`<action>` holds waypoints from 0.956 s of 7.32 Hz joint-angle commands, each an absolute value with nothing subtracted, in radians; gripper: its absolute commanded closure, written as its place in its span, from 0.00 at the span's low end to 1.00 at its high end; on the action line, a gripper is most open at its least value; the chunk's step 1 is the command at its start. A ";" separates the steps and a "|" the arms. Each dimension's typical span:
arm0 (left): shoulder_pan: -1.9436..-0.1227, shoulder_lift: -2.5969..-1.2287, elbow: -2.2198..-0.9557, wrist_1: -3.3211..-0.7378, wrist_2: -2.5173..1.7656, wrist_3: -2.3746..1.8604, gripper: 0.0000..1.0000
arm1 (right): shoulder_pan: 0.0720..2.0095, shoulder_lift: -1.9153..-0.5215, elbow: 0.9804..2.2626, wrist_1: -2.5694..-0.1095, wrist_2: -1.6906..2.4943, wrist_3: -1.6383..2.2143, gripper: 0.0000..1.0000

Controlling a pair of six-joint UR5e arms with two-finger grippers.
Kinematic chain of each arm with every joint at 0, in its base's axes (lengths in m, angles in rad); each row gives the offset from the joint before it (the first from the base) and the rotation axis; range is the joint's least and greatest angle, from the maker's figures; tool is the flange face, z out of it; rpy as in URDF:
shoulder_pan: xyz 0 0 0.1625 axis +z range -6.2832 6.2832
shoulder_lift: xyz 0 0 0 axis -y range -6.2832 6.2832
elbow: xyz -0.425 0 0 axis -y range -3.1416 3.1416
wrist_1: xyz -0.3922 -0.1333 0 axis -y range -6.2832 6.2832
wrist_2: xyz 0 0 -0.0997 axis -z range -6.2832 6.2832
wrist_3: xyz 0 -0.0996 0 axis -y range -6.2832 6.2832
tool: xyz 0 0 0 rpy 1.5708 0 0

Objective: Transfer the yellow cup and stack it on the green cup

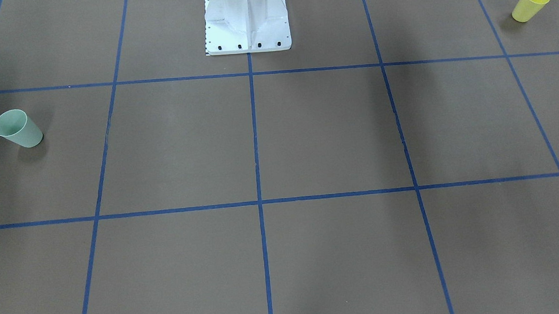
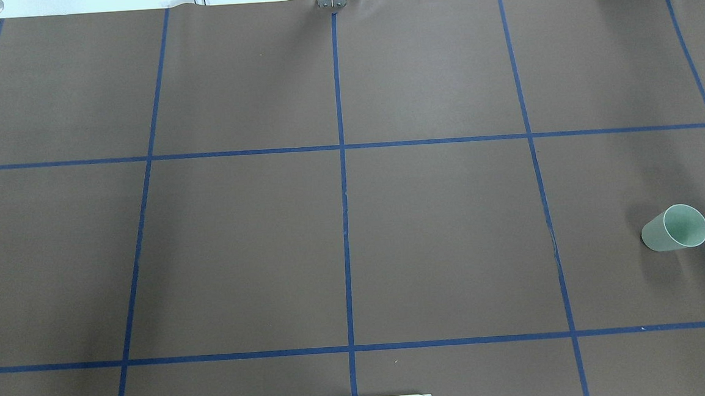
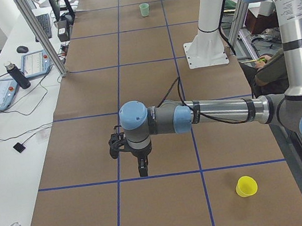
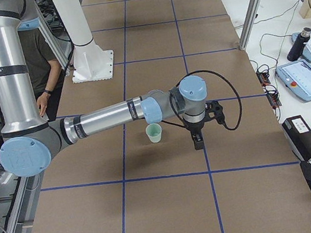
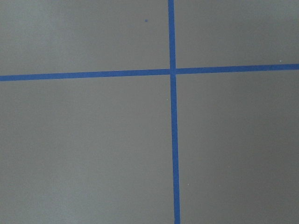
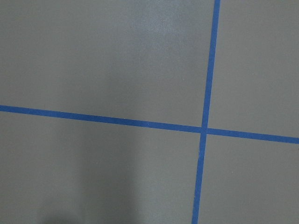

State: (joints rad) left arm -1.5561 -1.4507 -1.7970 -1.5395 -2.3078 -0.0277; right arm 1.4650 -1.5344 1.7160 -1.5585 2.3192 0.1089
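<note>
We judge the task has not yet begun. The yellow cup [image 1: 531,4] stands upright on the surface [image 1: 326,134], far out to the left of the white base [image 1: 247,32] and about level with it. The green cup [image 1: 18,129] stands upright far to the base's right, a little forward of it, so the two are well apart. The left jaws and right jaws hang pointing down, forward of the base on either side, and hold nothing. We cannot tell whether either pair is released or clenched. Next, the left jaws must travel back toward the yellow cup, come down astride its wall and grip lightly.
</note>
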 commanded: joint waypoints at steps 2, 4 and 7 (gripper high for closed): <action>-1.555 -1.451 -1.799 -1.539 -2.310 -0.028 0.00 | 1.465 -1.536 1.715 -1.559 2.322 0.109 0.00; -1.555 -1.450 -1.799 -1.539 -2.359 -0.029 0.00 | 1.465 -1.537 1.715 -1.559 2.327 0.109 0.00; -1.555 -1.439 -1.802 -1.540 -2.376 -0.026 0.00 | 1.466 -1.551 1.727 -1.560 2.379 0.107 0.00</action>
State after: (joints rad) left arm -1.5555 -1.4466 -1.8020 -1.5389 -2.3643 -0.0280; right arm 1.4659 -1.5402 1.7234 -1.5611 2.3450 0.1079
